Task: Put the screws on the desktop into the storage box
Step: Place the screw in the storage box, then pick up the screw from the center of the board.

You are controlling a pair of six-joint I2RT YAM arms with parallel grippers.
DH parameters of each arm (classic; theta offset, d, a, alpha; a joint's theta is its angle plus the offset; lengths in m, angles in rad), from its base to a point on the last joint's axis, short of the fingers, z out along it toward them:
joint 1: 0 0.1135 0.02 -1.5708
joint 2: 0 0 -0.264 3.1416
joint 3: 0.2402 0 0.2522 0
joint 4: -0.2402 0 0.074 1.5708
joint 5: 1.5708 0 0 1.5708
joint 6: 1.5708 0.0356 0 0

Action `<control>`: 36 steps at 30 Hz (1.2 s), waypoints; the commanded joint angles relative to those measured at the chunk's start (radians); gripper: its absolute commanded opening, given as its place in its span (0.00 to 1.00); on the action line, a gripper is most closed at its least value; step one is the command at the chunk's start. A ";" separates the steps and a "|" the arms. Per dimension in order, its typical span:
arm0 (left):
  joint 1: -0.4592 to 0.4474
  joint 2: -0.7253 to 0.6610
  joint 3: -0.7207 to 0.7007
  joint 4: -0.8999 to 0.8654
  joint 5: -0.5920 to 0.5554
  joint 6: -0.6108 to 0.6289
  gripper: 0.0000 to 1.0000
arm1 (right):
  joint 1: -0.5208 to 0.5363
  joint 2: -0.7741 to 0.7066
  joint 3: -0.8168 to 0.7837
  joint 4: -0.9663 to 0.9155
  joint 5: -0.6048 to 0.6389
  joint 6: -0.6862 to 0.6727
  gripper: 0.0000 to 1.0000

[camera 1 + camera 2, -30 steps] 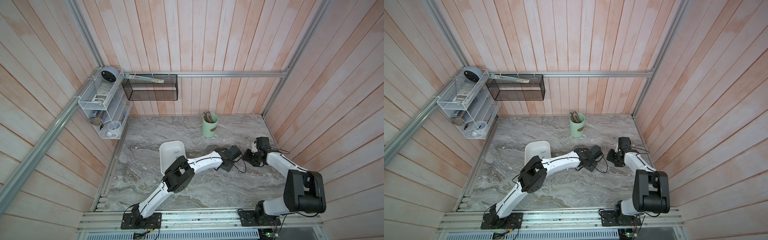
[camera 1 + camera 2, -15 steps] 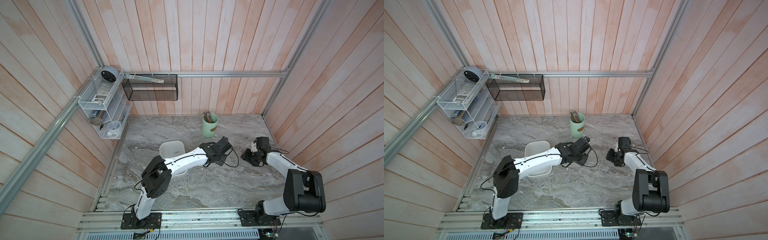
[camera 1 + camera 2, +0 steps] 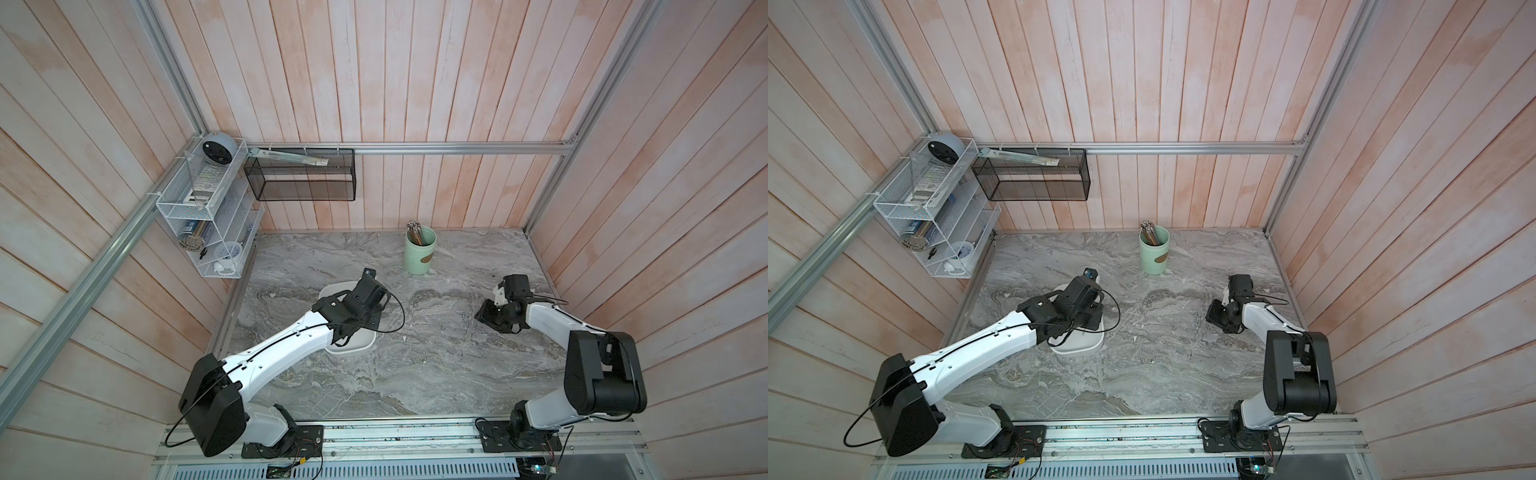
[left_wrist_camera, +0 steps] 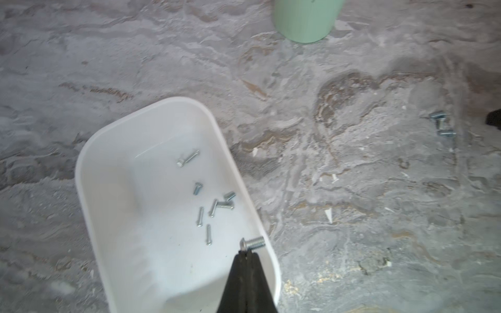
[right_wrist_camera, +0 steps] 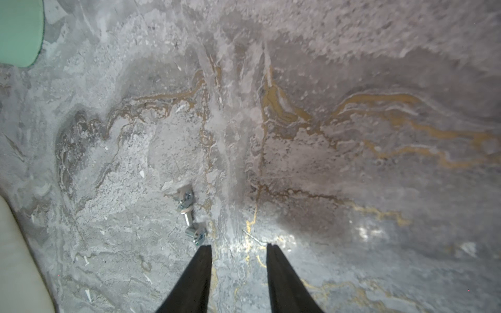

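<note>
No readable text, labels or numbers in view

Top views overhead, wrist views near desktop (image 4: 352, 189)

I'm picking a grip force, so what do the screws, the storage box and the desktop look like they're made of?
The screws: metal, probably plated steel, going by the silvery-blue shine and threaded shanks. The storage box: white plastic, smooth and slightly glossy, with rounded moulded corners. The desktop: marble-patterned, matte grey with brown veins; whether it is real stone or a printed laminate cannot be told.
</note>
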 commanded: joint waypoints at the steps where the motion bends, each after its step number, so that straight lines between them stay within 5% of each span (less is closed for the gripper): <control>1: 0.055 -0.033 -0.077 0.005 -0.059 -0.066 0.00 | 0.035 -0.003 0.037 -0.026 0.040 -0.020 0.40; 8: 0.160 0.025 -0.129 0.024 -0.013 -0.109 0.02 | 0.133 -0.042 0.038 -0.019 0.082 -0.035 0.40; 11: 0.183 0.038 -0.141 0.048 0.028 -0.110 0.50 | 0.167 -0.041 0.043 -0.022 0.098 -0.044 0.40; 15: 0.188 0.036 -0.106 0.018 0.029 -0.108 0.70 | 0.195 -0.038 0.057 -0.037 0.110 -0.067 0.40; 27: 0.188 -0.119 0.029 -0.180 0.104 -0.094 0.71 | 0.220 0.016 0.121 -0.148 0.166 -0.137 0.40; 36: 0.188 -0.243 -0.009 -0.259 0.077 -0.058 0.71 | 0.227 0.125 0.164 -0.176 0.214 -0.119 0.39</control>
